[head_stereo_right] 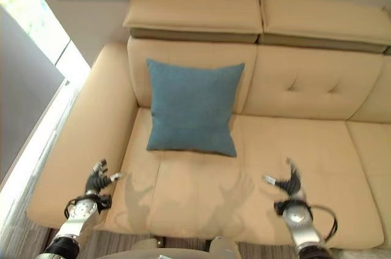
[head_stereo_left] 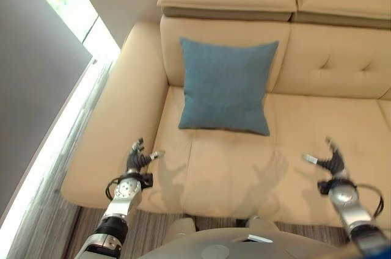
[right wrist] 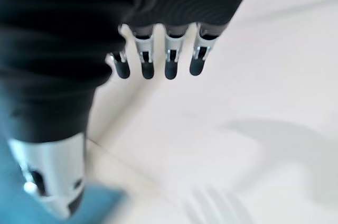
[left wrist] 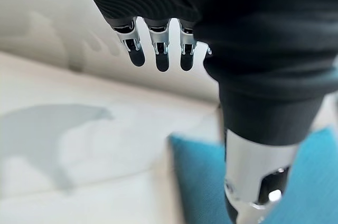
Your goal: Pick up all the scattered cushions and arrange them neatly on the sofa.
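A blue square cushion (head_stereo_left: 225, 85) leans upright against the backrest of the beige sofa (head_stereo_left: 317, 131), on its left seat. My left hand (head_stereo_left: 138, 160) hovers over the front left corner of the seat, fingers (left wrist: 158, 55) straight and empty, well short of the cushion (left wrist: 195, 176). My right hand (head_stereo_left: 330, 162) hangs over the seat front to the right, fingers (right wrist: 170, 63) spread and holding nothing. A corner of the cushion (right wrist: 105, 205) shows past its thumb.
The sofa's wide left armrest (head_stereo_left: 116, 106) runs beside my left hand. Two raised headrests (head_stereo_right: 195, 11) top the backrest. A bright window strip (head_stereo_left: 67, 2) and grey wall lie to the left, striped carpet (head_stereo_left: 55, 228) below the sofa front.
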